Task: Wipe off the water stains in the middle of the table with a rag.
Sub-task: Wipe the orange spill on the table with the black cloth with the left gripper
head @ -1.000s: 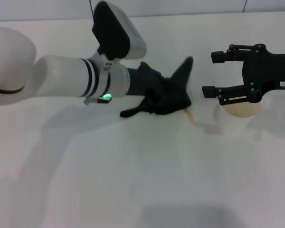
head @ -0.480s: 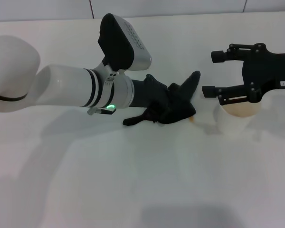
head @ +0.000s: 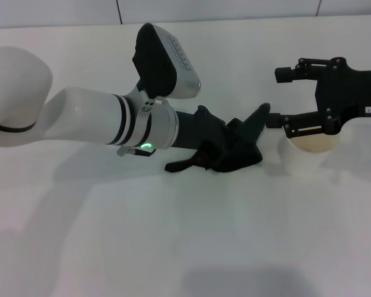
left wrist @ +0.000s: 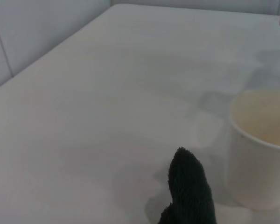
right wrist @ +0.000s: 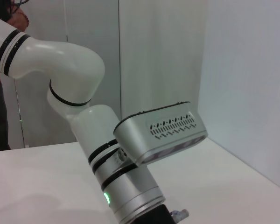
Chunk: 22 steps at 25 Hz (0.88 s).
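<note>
My left gripper (head: 217,141) is shut on the black rag (head: 238,151) and presses it onto the white table (head: 191,235) near the middle. The rag's pointed corner (left wrist: 189,191) rises toward the white paper cup (head: 308,154), which also shows in the left wrist view (left wrist: 259,149). The orange-brown water stains are hidden; none show around the rag. My right gripper (head: 277,97) is open and empty, hovering just above the cup at the right.
The left arm's white forearm (head: 93,117) and its grey wrist camera housing (head: 167,59) lie across the table's left half; the housing also shows in the right wrist view (right wrist: 161,133). A wall (left wrist: 42,23) runs behind the table's far edge.
My left gripper has dragged the rag to the right, toward the cup. The orange blotch that showed at the rag's right edge is now covered. The right arm has not moved.
</note>
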{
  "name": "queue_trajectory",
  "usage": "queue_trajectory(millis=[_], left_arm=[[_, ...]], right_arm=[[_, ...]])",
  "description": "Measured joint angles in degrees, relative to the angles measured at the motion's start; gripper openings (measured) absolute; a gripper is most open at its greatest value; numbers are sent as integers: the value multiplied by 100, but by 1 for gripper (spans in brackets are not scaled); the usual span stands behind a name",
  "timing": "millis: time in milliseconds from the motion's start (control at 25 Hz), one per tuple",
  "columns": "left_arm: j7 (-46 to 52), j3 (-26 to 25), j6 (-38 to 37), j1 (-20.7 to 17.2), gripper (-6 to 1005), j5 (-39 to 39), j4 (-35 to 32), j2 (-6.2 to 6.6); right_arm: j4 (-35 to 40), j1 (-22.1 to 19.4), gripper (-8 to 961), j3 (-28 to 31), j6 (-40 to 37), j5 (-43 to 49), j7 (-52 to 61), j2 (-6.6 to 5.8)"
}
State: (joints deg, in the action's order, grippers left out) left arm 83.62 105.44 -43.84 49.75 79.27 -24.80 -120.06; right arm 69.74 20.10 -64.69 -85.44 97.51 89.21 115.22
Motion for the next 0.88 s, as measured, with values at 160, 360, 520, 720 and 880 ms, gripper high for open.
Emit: queue_trajectory(millis=[160,360,520,720,880], left_arm=[[-2,2,-121,-10,106,0,-2,0],[-3,2,-284,-30,107,0,15,0],[-4,3,-445,-105,108,1,-16,0],[-4,2,-681,-150,110,9,-27,13],[-4,2,-826,-160,111,29,-34,17]], right_arm=[[1,-5,855,0,0,-3,-4,0],[4,-6,855,0,1,-4,-24,0],[5,-6,855,0,12,-5,-34,0],[6,-6,855,0,18,-4,-44,0],[6,-1,855,0,25,-5,-44,0]])
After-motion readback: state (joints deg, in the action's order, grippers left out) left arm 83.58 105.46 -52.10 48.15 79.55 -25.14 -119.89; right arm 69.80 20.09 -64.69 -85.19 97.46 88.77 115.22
